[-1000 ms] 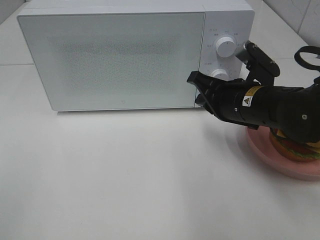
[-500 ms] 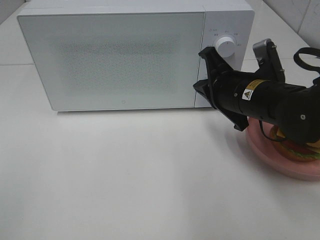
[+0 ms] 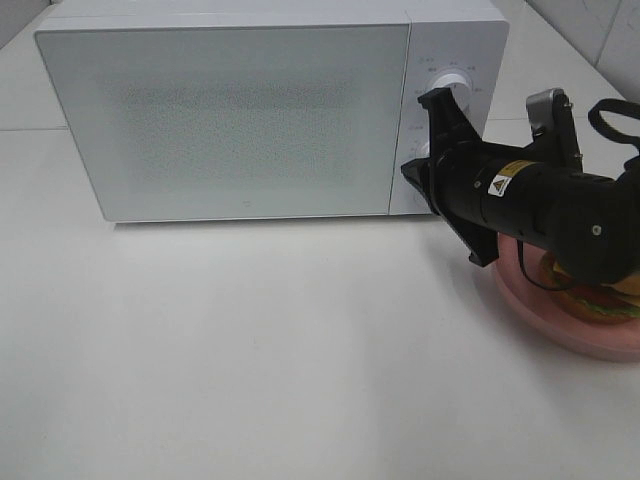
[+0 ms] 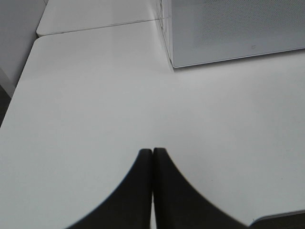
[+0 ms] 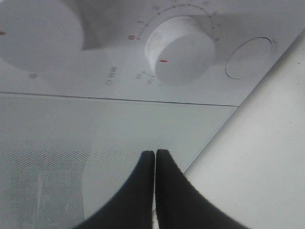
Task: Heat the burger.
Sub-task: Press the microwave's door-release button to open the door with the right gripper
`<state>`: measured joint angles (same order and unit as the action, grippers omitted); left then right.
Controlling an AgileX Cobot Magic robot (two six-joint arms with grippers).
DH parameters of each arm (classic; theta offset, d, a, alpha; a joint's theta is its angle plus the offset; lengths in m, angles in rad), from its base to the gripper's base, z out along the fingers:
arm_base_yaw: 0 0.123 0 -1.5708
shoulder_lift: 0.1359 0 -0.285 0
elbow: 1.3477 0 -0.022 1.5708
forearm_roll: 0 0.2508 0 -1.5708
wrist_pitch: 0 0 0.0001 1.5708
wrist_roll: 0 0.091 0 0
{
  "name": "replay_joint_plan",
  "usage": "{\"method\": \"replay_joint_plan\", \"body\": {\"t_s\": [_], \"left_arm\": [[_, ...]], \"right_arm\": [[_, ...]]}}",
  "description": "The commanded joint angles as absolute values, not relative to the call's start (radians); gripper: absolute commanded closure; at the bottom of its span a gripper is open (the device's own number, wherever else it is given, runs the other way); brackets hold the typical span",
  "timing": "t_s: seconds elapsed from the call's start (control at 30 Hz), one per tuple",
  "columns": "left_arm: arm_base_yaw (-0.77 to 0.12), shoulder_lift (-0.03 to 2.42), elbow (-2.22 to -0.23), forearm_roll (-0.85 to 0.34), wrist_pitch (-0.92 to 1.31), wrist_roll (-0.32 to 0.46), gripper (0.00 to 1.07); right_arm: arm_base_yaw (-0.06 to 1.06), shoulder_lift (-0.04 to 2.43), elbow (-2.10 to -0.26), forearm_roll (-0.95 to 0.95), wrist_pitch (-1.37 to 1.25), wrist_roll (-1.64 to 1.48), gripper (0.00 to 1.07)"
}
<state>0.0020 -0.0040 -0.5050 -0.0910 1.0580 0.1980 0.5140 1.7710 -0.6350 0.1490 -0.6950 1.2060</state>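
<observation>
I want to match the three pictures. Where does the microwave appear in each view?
Exterior high: the microwave fills the upper left and middle of the picture, door shut.
Left wrist: only its lower door corner shows, beyond the shut left pincer.
Right wrist: seen close up, with a knob and the door edge just ahead of the shut right pincer.
Shared landmark: the speckled door pane.

Whole thing sat on a smooth matte white tabletop (image 3: 250, 370), lit soft and even, so the shadows were only faint. A thin seam (image 4: 95, 27) split it from a second white slab behind. A pale tiled wall (image 3: 605, 30) showed in the far right corner, and a dark strip of floor (image 4: 4, 100) peeked past the table's rounded edge.
</observation>
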Motion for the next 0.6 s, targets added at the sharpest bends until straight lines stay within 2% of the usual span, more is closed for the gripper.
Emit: {"method": "replay_joint_plan", "body": {"t_s": [0.03,0.6], "left_arm": [[0.003,-0.024,-0.505,-0.096,1.044,0.193,1.06],[0.003,-0.024,-0.505,-0.096,1.044,0.193,1.06]], "right_arm": [[0.514,1.821,-0.643,0.160,-0.751,1.257,1.07],[0.511,1.980,-0.653,0.290,-0.897,1.308,1.06]]}}
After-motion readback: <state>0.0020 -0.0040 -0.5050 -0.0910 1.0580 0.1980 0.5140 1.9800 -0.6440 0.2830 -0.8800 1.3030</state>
